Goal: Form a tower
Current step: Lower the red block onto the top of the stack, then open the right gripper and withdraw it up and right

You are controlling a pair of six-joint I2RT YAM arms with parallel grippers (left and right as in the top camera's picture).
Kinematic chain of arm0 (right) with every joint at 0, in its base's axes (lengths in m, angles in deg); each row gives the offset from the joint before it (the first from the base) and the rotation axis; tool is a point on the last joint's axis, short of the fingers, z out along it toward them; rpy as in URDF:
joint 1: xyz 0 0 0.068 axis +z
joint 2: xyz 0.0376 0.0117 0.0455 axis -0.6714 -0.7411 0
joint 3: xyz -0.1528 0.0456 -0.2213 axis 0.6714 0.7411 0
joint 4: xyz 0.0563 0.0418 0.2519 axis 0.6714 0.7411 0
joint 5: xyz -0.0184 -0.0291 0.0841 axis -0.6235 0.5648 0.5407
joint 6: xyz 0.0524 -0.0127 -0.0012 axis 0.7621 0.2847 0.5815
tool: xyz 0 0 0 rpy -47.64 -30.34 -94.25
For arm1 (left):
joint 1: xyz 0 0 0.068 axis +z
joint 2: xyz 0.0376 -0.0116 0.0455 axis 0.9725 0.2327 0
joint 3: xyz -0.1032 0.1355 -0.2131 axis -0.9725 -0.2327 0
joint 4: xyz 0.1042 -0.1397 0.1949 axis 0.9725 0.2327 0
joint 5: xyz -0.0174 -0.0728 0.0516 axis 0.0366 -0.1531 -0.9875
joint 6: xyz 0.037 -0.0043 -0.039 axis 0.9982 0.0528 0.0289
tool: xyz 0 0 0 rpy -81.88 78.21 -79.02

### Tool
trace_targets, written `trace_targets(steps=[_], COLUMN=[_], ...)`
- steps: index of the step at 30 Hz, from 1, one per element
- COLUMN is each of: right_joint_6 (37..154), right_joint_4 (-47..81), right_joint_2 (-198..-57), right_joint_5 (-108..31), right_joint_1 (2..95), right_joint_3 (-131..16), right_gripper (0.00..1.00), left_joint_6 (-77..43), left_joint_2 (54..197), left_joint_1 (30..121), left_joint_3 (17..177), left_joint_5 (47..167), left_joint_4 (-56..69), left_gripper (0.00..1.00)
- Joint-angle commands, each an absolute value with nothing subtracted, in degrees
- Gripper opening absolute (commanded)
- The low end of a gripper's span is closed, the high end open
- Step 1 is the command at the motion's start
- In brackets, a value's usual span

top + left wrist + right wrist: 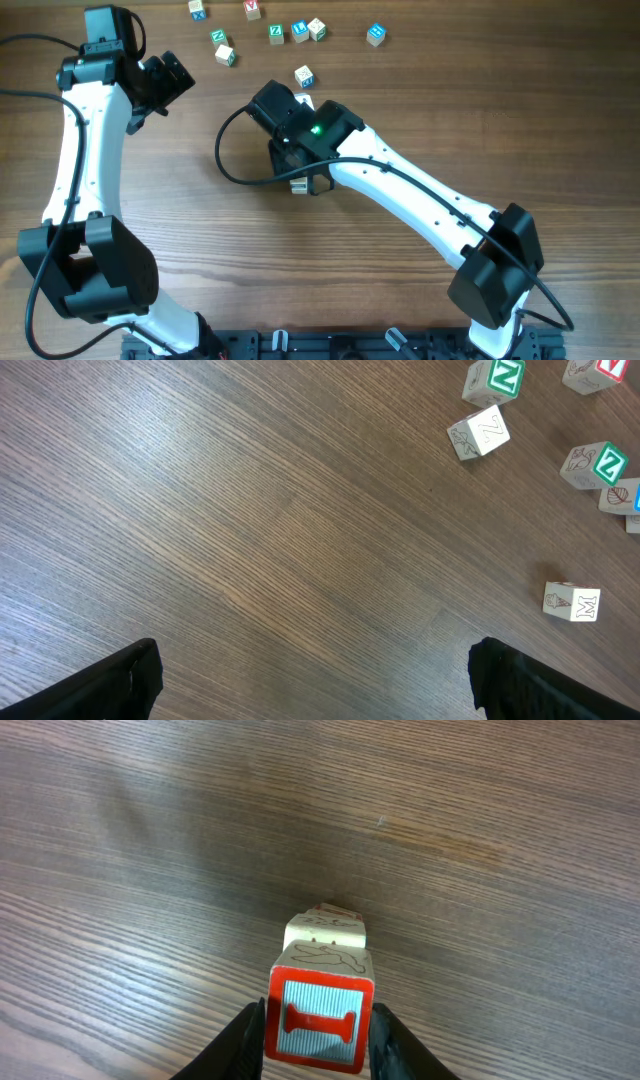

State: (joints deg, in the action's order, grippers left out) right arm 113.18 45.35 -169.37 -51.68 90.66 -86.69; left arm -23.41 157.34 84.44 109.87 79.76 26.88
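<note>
The right gripper [318,1032] was clamped on the red-faced block [320,1020] that topped the tower [325,933], which stood near the middle of the table [180,230], under the right arm. The left gripper [315,682] hung at the far left with its fingers [110,685] wide apart above the wood. Loose blocks [300,30] lay scattered along the far edge.

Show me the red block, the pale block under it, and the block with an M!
red block [320,1023]: right wrist view, middle of its red face.
pale block [325,933]: right wrist view, its visible side.
M block [572,602]: left wrist view, middle, beside the letter.
</note>
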Motion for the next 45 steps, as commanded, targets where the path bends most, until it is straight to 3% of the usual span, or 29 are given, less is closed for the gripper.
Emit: trace_targets(steps=[1, 5, 15, 19, 23, 26, 32, 42, 45], right_joint_6=[113.07, 113.09, 113.09, 113.09, 113.07, 113.07, 113.22, 114.62, 114.47], right_joint_4=[45.29, 45.13, 43.97, 44.32, 43.62, 43.23, 38.84, 39.63, 42.36], right_joint_2=[-170.03, -170.03, -170.03, -170.03, -170.03, -170.03, -170.03, -170.03, -170.03], right_joint_5=[-52.34, -52.36, -52.36, -52.36, -52.40, -54.15, -59.81, -59.18, -59.22], right_joint_1=[90.44, 90.44, 90.44, 90.44, 90.44, 90.44, 89.44, 76.50, 71.82], right_joint_3=[-86.45, -86.45, -86.45, -86.45, -86.45, -86.45, -86.45, -86.45, -86.45], right_gripper=[0.33, 0.28, 0.30, 0.50, 0.53, 0.62, 0.70, 0.76, 0.95], left_joint_6=[-22.97, -22.97, -22.97, -22.97, -22.97, -22.97, -22.97, -22.97, -22.97], left_joint_2=[156.20, 156.20, 156.20, 156.20, 156.20, 156.20, 156.20, 156.20, 156.20], left_joint_1=[84.55, 84.55, 84.55, 84.55, 84.55, 84.55, 84.55, 84.55, 84.55], left_joint_3=[110.68, 110.68, 110.68, 110.68, 110.68, 110.68, 110.68, 110.68, 110.68], left_joint_5=[79.41, 79.41, 79.41, 79.41, 79.41, 79.41, 79.41, 79.41, 79.41], left_joint_4=[26.90, 26.90, 26.90, 26.90, 26.90, 26.90, 26.90, 26.90, 26.90], left_gripper=[1.00, 1.00, 1.00, 1.00, 1.00, 1.00, 1.00, 1.00, 1.00])
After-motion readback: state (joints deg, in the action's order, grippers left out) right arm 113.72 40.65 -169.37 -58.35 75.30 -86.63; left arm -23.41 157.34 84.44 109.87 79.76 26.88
